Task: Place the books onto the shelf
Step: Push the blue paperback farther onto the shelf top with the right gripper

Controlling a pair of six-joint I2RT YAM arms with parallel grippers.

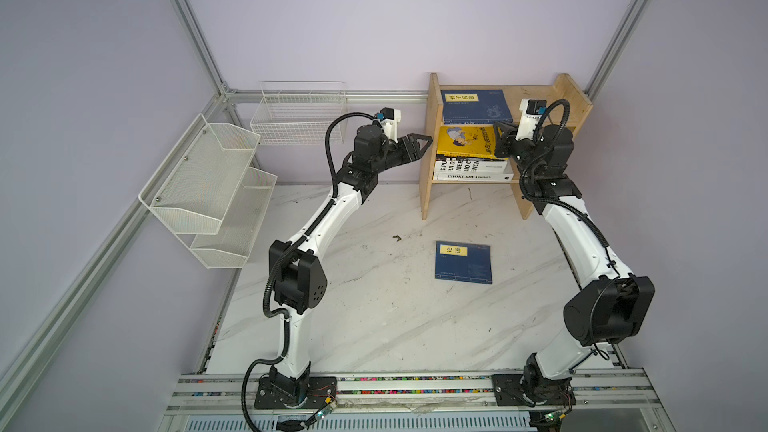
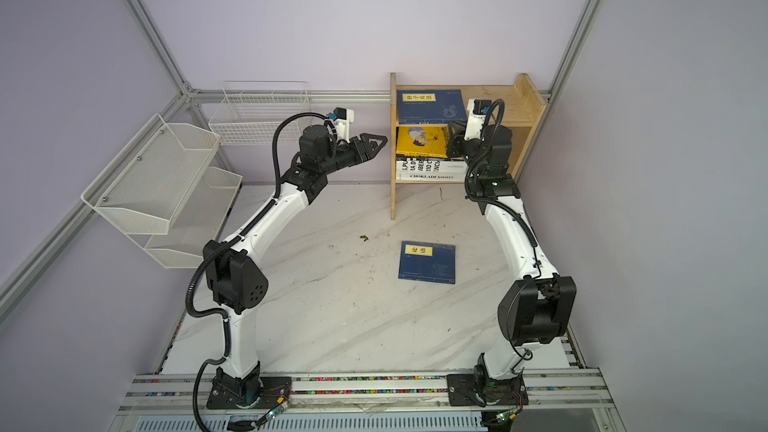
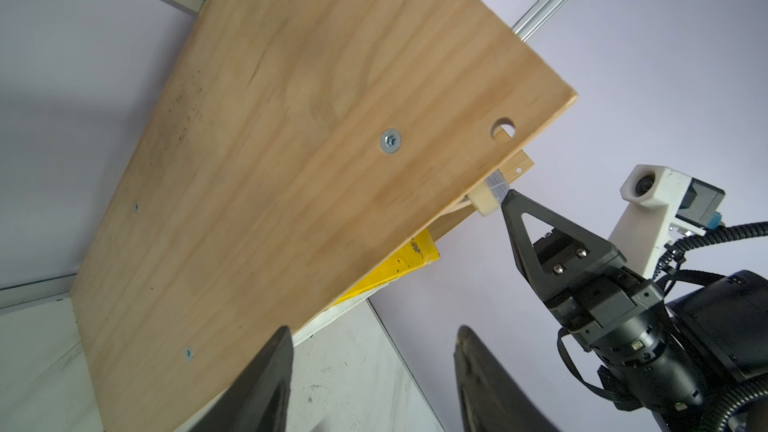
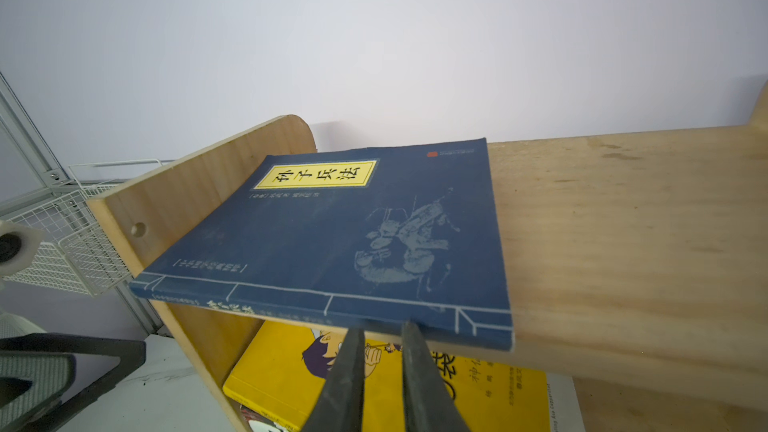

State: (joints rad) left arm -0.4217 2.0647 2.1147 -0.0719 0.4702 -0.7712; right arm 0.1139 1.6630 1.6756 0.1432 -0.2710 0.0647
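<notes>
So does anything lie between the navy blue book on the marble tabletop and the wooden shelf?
Nothing visible does: in both top views bare tabletop separates the navy blue book with the yellow label from the light wooden two-tier shelf.

"孙子兵法" on the shelved navy book point(image 4: 353, 238); "CHOKLADFA" on a white spine point(image 1: 473, 177)

The shelf's point(image 1: 434, 147) upper board lies bare at three o'clock of the navy book point(image 1: 476, 106), while the stack under the yellow book point(image 1: 467, 142) crowds the lower tier and the right claw point(image 1: 500, 141) blocks its front.
</notes>
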